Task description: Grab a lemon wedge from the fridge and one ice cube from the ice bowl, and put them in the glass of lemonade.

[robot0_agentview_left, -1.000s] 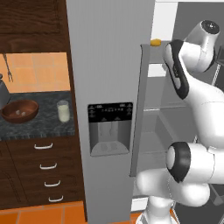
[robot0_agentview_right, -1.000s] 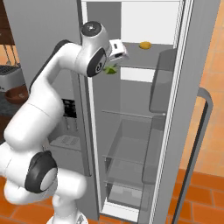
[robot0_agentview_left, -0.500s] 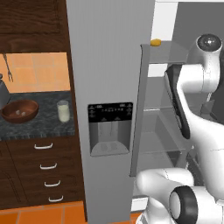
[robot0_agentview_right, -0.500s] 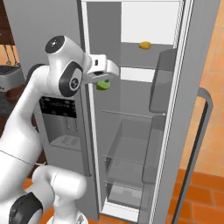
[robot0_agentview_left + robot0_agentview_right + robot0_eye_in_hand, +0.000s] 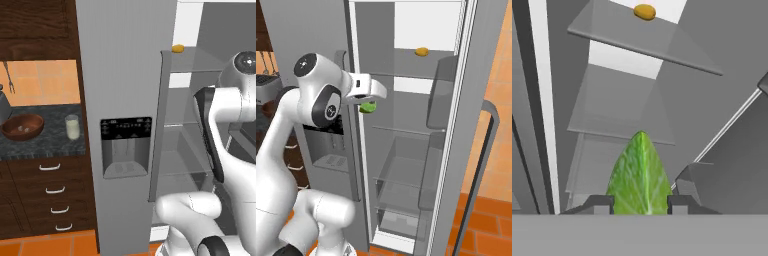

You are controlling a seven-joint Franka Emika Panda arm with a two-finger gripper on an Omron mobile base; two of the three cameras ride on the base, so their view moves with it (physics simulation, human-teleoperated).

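In the hand view my gripper (image 5: 640, 202) is shut on the lemon wedge (image 5: 640, 172), a yellow-green slice standing up between the two dark fingertips (image 5: 602, 204). The right base view shows the gripper (image 5: 368, 103) just in front of the open fridge (image 5: 406, 125), at the height of the second shelf, with the lemon wedge (image 5: 368, 107) hanging under it. The fridge (image 5: 125, 85) stands right of the counter. On that counter sit the ice bowl (image 5: 15, 133), holding an ice cube (image 5: 21, 128), and the glass of lemonade (image 5: 73, 127).
A small orange-yellow fruit (image 5: 421, 51) lies on the fridge's top shelf (image 5: 662, 45). The right fridge door (image 5: 481, 125) stands open. Dark drawers (image 5: 52, 190) run under the counter (image 5: 45, 145). A toaster (image 5: 263, 85) sits at the left.
The gripper has drawn back out of the fridge with the lemon wedge in it, sinking lower and a little to the left in the right base view. The arm's elbow has swung round.
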